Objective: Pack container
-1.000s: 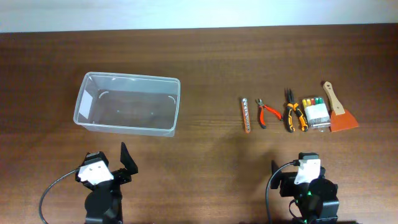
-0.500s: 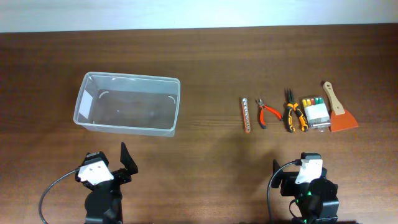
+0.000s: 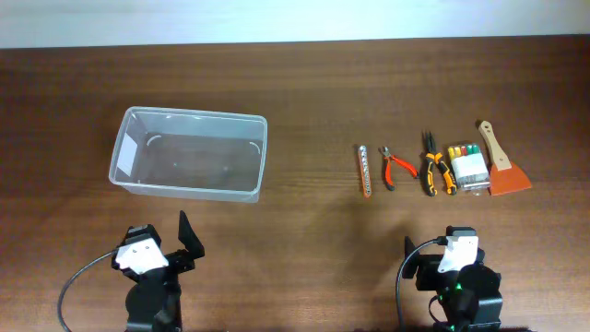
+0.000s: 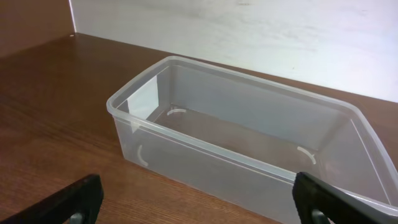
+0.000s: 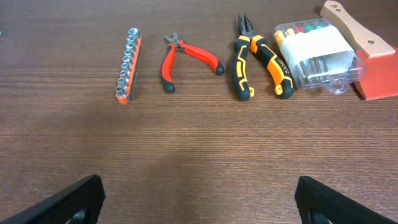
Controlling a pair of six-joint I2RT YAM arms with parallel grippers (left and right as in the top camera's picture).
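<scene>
The clear plastic container (image 3: 189, 166) sits empty at the left of the table; it also fills the left wrist view (image 4: 249, 149). A row of tools lies at the right: a socket bit rail (image 3: 365, 170) (image 5: 129, 65), small red pliers (image 3: 396, 167) (image 5: 186, 59), orange-and-black pliers (image 3: 436, 170) (image 5: 258, 59), a clear bit case (image 3: 467, 166) (image 5: 317, 56) and an orange scraper (image 3: 502, 161) (image 5: 367, 53). My left gripper (image 4: 199, 202) is open and empty in front of the container. My right gripper (image 5: 199, 202) is open and empty in front of the tools.
Both arms rest at the near table edge, the left arm (image 3: 152, 267) and the right arm (image 3: 456, 277). A pale wall runs behind the table's far edge (image 3: 295, 41).
</scene>
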